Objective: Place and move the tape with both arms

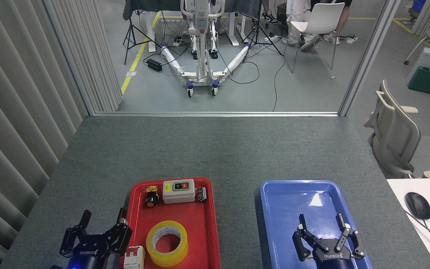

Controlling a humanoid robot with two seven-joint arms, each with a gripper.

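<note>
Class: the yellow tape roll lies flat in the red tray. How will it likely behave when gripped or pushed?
The translucent yellow packing tape roll lying flat on the red plastic tray probably slides rather than rolls. Its white cardboard core suggests stiffness. Its glossy surface may be slippery.

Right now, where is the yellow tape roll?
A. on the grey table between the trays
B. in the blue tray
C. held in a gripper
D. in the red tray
D: the tape lies flat in the red tray, near its front end, while the blue tray holds nothing and both open grippers are empty.
</note>
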